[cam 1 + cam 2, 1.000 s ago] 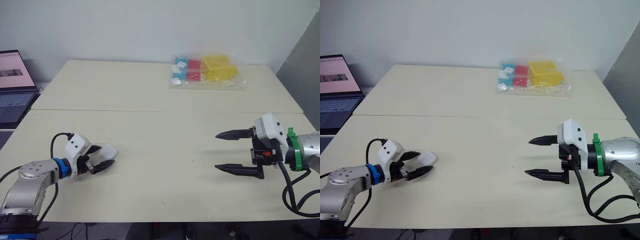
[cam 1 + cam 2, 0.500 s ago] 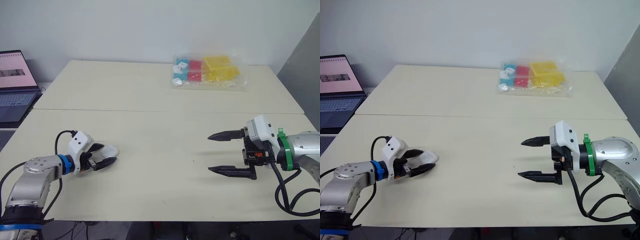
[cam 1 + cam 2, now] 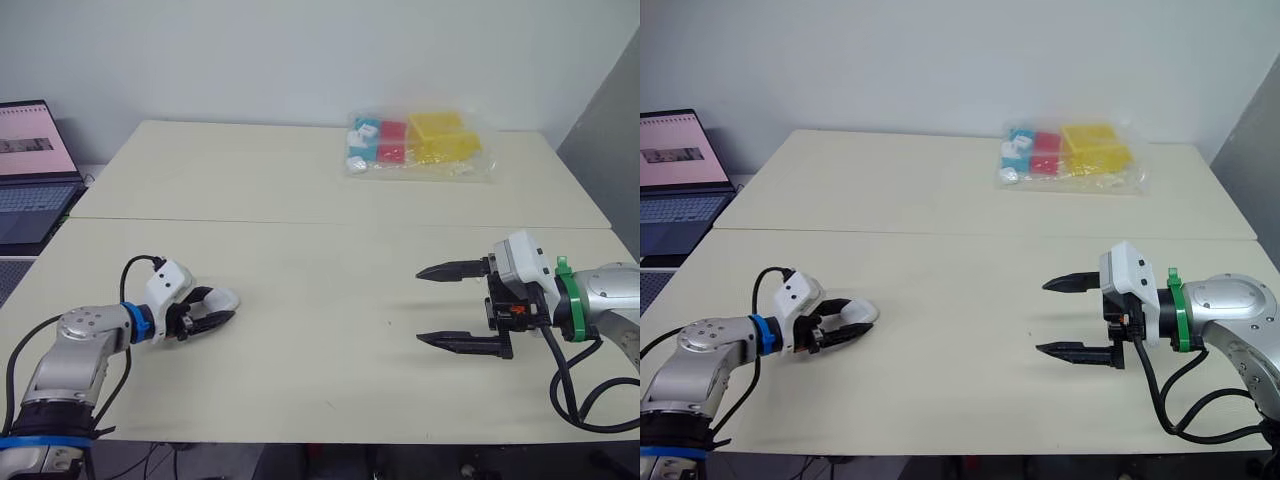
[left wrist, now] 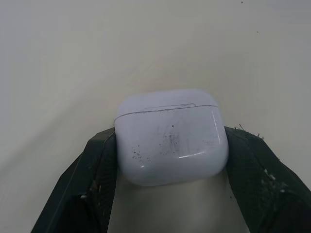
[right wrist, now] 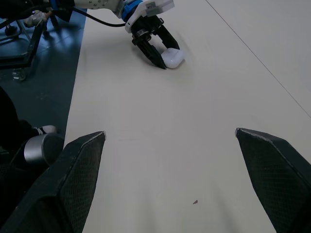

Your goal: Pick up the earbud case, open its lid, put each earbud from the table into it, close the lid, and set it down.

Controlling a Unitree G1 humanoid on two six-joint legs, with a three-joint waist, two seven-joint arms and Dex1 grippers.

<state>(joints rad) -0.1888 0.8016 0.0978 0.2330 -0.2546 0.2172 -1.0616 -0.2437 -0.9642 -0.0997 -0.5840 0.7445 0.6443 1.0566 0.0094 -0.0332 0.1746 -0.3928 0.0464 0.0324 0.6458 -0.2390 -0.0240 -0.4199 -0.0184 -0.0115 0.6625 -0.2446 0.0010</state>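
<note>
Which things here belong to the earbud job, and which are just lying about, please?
Job in hand:
- earbud case, lid closed, gripped by the left gripper
- right gripper, open and empty

Lying about:
- clear bag of coloured blocks at the back
- open laptop on the robot's left

My left claw (image 3: 222,308) has black fingers (image 4: 77,194), a white housing and a blue band (image 3: 133,322) behind it. The earbud case (image 4: 172,136) is glossy white, peppered with small dark specks and faint scuffs. My right claw (image 3: 420,306) is black-fingered too, with a white housing, a green band (image 3: 572,300) and a small red-orange spot. The table (image 3: 330,260) is plain pale cream. The clear bag (image 3: 475,162) holds yellow, red, light blue and white pieces. The laptop (image 3: 25,170) shows a pinkish screen above a dark blue-grey keyboard. The wall (image 3: 300,50) is off-white and the floor (image 5: 53,63) is dark blue.
</note>
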